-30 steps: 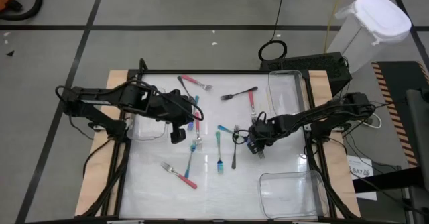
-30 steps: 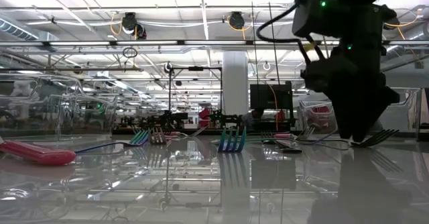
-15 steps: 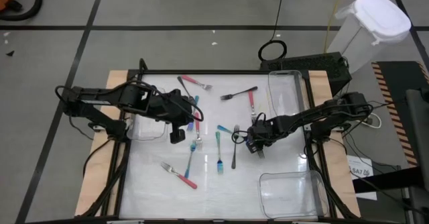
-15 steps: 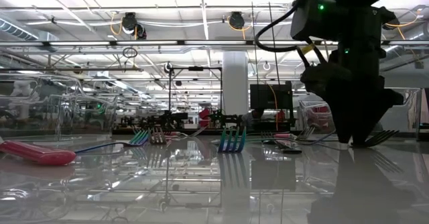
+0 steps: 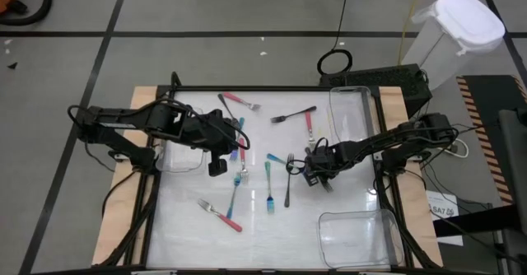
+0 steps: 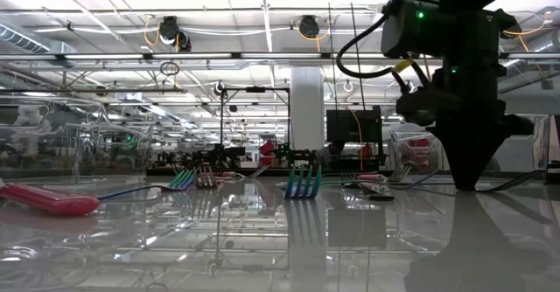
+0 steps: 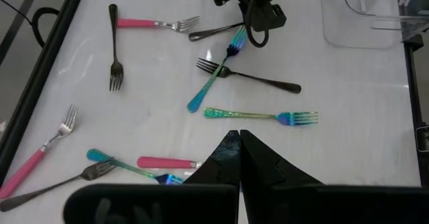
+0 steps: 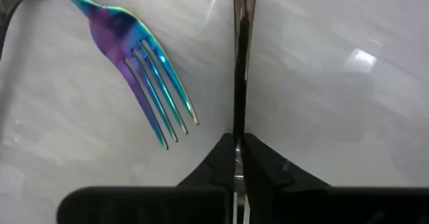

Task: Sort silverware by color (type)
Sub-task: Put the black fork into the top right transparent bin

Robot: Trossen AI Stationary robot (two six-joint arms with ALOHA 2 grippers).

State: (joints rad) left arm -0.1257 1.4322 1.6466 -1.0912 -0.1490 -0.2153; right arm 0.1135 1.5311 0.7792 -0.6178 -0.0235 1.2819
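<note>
On the worktop point(image 5: 181, 234) forks lie scattered between my two arms. My left gripper point(image 7: 239, 155) hangs clenched and empty over the left-hand cluster. My right gripper point(image 8: 239, 158), far nearer, is down at the worktop, clamped on a dark slim fork point(image 8: 239, 63) whose handle runs straight ahead from my fingertips point(image 8: 258, 153), beside a rainbow fork point(image 8: 137, 60). A second ago this gripper stood wide; now it has snapped closed.

My white glossy table point(image 5: 181, 226) carries scattered pink-, teal- and black-handled forks point(image 5: 270, 184); clear rectangular plastic bins point(image 5: 354, 234) sit at five, two and nine o'clock.
</note>
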